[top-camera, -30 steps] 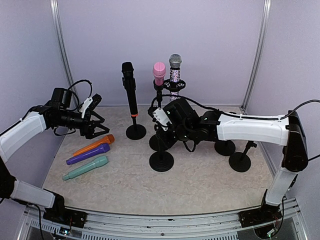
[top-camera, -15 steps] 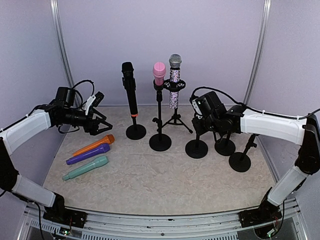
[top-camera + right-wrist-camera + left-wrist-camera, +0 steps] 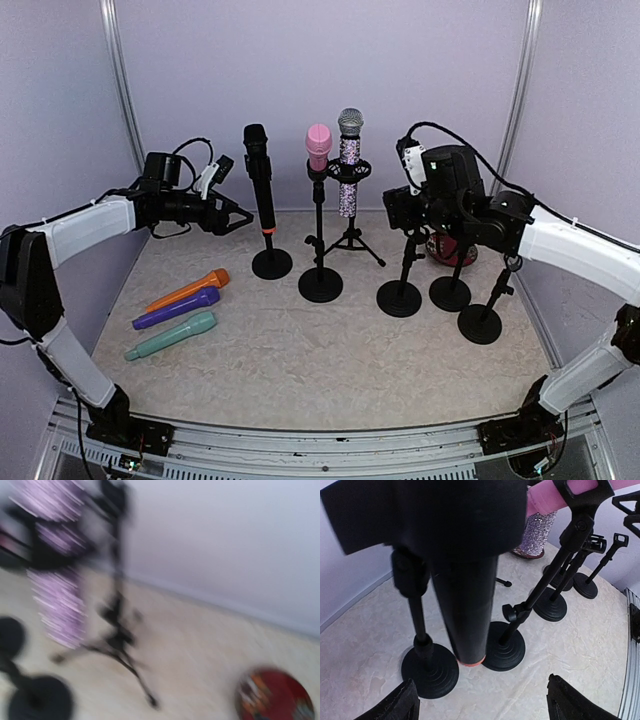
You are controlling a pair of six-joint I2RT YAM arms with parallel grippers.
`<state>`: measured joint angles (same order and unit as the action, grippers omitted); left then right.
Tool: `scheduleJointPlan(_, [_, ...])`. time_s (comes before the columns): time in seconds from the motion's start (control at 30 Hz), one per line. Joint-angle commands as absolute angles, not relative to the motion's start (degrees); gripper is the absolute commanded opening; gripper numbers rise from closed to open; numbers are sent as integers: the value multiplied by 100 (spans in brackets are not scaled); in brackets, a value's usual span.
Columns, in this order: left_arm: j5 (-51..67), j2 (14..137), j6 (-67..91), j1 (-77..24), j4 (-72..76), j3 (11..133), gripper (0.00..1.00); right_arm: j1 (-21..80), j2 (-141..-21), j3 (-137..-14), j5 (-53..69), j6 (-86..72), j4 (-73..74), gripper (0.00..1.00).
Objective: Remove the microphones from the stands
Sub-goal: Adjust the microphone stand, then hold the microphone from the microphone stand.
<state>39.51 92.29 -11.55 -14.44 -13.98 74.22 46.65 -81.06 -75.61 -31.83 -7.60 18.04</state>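
While left hand (image 3: 479,690) hangs wide open, holding nothing, matte black cylindrical mic (image 3: 465,605) w/ orange end ring sits upright on its round-base stand (image 3: 430,670) just ahead. Right hand (image 3: 402,212): open, wrist view blurred. Rhinestone mic (image 3: 349,175), smooth pink mic (image 3: 318,146) also on stands. Bench (image 3: 300,370) marbled beige.

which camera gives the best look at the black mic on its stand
The top external view: the black microphone shows whole, upright on its stand. The left wrist view is too close, showing only its lower body and orange ring. The right wrist view is blurred and misses it.
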Motion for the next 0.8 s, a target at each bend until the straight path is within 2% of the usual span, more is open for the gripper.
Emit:
scheduleJointPlan(0.0, [3871, 9367, -1012, -1621, -1172, 7810, 85, 5409, -8368, -7986, -3222, -324, 1107, 78])
scheduleJointPlan(0.17, [4090, 9211, -1009, -1617, -1352, 7726, 83, 5919, -8931, -8477, -3277, 247, 329, 79])
scheduleJointPlan(0.53, [4358, 8042, -1683, -1488, -2077, 6514, 84, 5969, -9948, -9217, -3863, 1559, -1508, 75])
scheduleJointPlan(0.63, [4352, 7751, -1798, -1469, -2236, 6355, 84, 5968, -10138, -9352, -3763, 1777, -1828, 71])
scheduleJointPlan(0.77, [4315, 7553, -1896, -1473, -2416, 6274, 84, 5968, -10342, -9521, -3701, 1873, -1986, 61])
